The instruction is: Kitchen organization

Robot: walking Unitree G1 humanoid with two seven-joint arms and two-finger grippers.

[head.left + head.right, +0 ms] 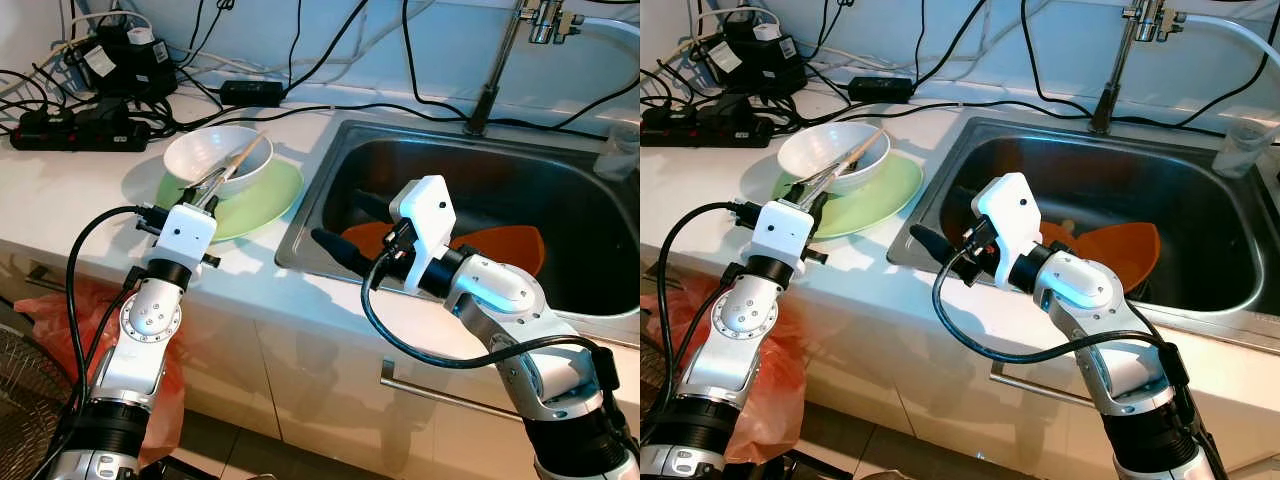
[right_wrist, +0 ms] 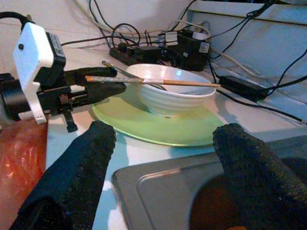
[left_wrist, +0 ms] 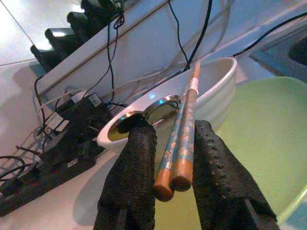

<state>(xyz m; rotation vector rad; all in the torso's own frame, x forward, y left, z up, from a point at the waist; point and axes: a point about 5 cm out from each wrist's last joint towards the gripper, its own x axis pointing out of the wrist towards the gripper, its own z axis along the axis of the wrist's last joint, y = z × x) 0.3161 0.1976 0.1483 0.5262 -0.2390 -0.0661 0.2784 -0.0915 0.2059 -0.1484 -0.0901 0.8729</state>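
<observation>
A pair of wooden chopsticks with blue patterned shafts [image 3: 181, 139] lies across the rim of a white ceramic bowl [image 1: 217, 159], which stands on a round pale green plate [image 1: 262, 200] on the white worktop [image 1: 60, 195] beside the steel sink [image 1: 340, 150]. The left gripper [image 3: 175, 165] has its jaws open around the chopsticks' near ends. The right gripper [image 2: 163, 158] hovers at the sink's near corner, above an orange dish [image 1: 515, 250] lying in the basin, its jaws spread wide and holding nothing.

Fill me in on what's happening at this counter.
The robot stands at a kitchen counter beside the sink. Its left gripper has a pair of chopsticks between its fingers; they lie across the white bowl, which sits on a green plate. The right gripper hovers open over the sink's near edge, holding nothing. An orange dish lies in the sink.
</observation>
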